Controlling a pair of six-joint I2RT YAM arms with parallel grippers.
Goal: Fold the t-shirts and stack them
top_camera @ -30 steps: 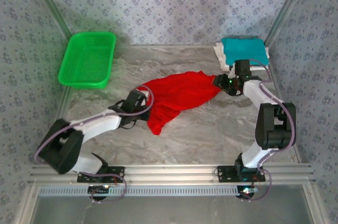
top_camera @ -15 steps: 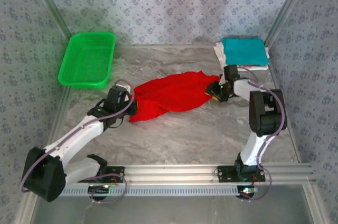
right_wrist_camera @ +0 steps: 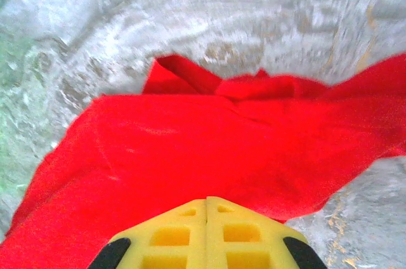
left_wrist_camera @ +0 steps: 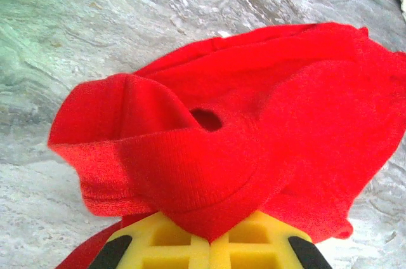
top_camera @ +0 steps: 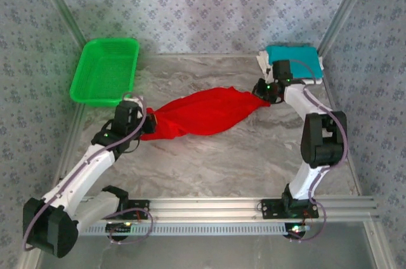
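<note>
The left hand (top_camera: 145,121) and right hand (top_camera: 261,94) each clamp one end of the bright red cloth t-shirt (top_camera: 203,113), stretched across the grey bench (top_camera: 241,155).

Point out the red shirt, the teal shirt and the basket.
red shirt (top_camera: 203,113), top view, middle of the cloth
teal shirt (top_camera: 307,58), top view, top face
basket (top_camera: 104,69), top view, mesh floor

There are three t-shirts, namely one red t-shirt (top_camera: 203,113) between both jaws and one teal t-shirt (top_camera: 293,59) on one whitish t-shirt (top_camera: 262,65) beyond the right jaws, two grippers, the left gripper (top_camera: 148,122) and the right gripper (top_camera: 261,94), and one green mesh basket (top_camera: 104,71).
</note>
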